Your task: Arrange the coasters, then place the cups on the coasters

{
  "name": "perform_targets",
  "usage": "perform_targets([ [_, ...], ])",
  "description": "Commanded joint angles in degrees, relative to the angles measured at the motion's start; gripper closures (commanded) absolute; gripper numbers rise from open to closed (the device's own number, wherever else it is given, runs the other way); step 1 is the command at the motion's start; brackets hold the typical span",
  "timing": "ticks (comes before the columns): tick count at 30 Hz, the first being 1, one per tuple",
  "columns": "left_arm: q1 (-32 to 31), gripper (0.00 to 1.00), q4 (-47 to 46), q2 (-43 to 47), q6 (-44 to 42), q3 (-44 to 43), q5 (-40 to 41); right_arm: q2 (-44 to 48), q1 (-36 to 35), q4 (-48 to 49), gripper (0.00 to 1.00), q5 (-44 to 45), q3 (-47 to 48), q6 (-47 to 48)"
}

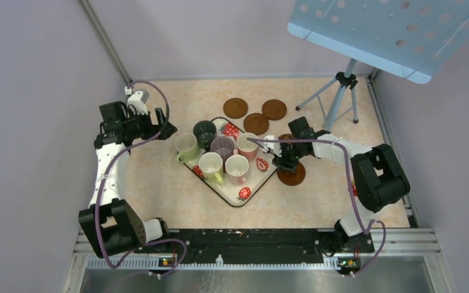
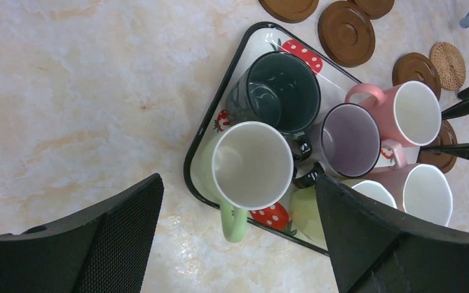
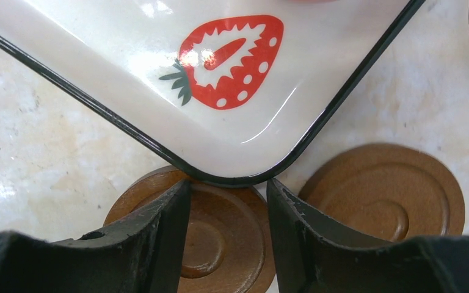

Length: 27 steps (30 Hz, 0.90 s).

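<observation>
My right hand point(image 3: 229, 184) is low at the right corner of the strawberry tray point(image 1: 244, 194). Its fingers point(image 3: 159, 235) are a slim gap apart over a brown coaster point(image 3: 220, 244) that lies flat on the surface point(image 1: 159, 189). I see nothing pinched between them, and I cannot tell whether the tips touch the disc. The coaster's far edge meets the tray's rim. A second brown coaster point(image 3: 391, 195) lies just beside it. Three more brown coasters point(image 1: 256, 123) sit beyond the tray, with a woven tan coaster point(image 2: 447, 65) near them. All six mugs point(image 1: 223, 146) stand upright, crowded together on the tray. My left hand point(image 2: 237, 183) hangs spread wide and empty off the tray's left side.
</observation>
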<state>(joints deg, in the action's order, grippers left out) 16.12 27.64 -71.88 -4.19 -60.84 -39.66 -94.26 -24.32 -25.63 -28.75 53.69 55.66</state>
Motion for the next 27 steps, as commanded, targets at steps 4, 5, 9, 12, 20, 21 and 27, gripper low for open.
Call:
perform_targets([
  [4,0.45,0.01,2.92,-1.19,-2.4,-4.7,-1.92,-3.27,-7.34,4.02,0.51,-3.37,0.48,-3.49],
  [5,0.39,0.01,3.75,-1.47,-3.12,-5.48,-2.05,-3.74,-8.32,3.91,0.51,-2.29,0.83,-4.05],
  [9,0.4,0.01,7.41,-2.69,-8.24,-9.29,-4.24,-5.5,-11.62,2.65,0.51,0.61,2.45,-4.07],
  [12,0.27,0.01,9.81,-2.68,-12.58,-11.86,-7.61,-5.68,-11.84,0.14,0.51,-2.91,4.38,-4.66],
  [20,-10.97,0.01,19.24,-2.65,-23.67,-19.41,-6.79,-3.61,-10.44,-3.7,0.47,-9.44,7.16,-7.18],
  [21,-14.77,0.01,19.26,-1.97,-24.47,-19.19,-3.33,-2.83,-9.8,-4.1,0.45,-10.0,7.24,-7.85],
  [27,-35.79,0.01,18.42,-2.22,-26.11,-18.72,10.16,3.91,-4.15,-2.82,0.33,-10.93,5.74,-14.26],
])
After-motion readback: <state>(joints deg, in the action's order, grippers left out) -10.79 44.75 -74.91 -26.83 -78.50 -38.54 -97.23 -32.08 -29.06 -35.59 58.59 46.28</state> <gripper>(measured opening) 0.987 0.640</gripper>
